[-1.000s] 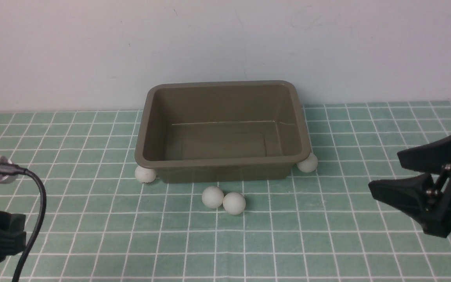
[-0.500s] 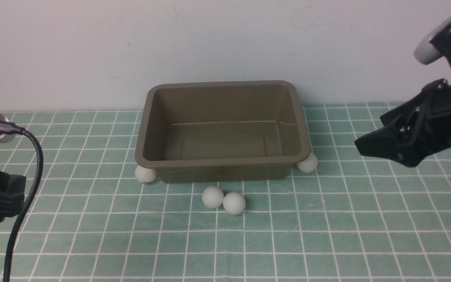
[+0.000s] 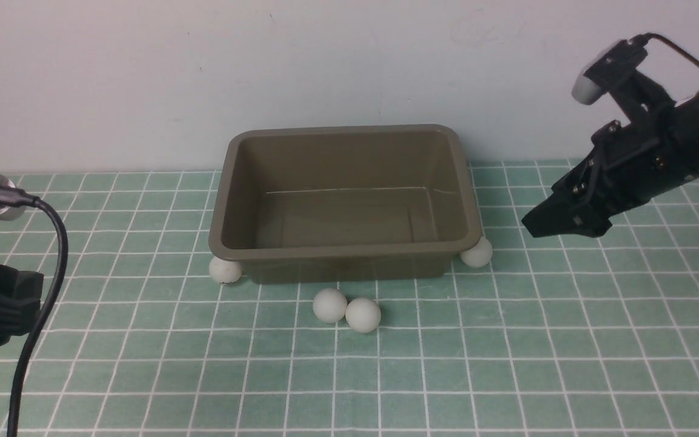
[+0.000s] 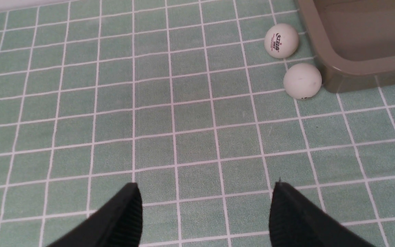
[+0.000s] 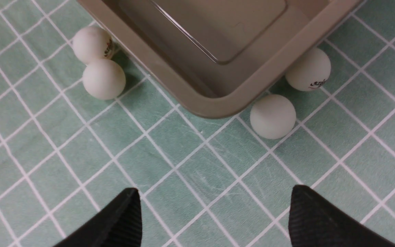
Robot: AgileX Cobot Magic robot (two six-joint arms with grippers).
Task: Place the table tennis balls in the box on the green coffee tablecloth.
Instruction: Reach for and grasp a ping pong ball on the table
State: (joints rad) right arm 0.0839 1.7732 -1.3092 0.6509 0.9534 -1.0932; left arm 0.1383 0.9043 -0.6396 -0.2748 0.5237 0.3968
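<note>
The box (image 3: 349,267) stands empty on the green coffee tablecloth (image 3: 507,364). All the table tennis balls (image 3: 363,314) lie outside it on the cloth: two touching each other just in front of the box, two beside its near left corner, two at its near right corner. The left end effector (image 4: 204,192) and the right end effector (image 5: 214,202) are both released and grasp nothing. The right one hovers to the right of the box.

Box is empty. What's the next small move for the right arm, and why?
Probably lower the open right end effector onto the ball by the box corner: it lies nearest and free on the tablecloth.
</note>
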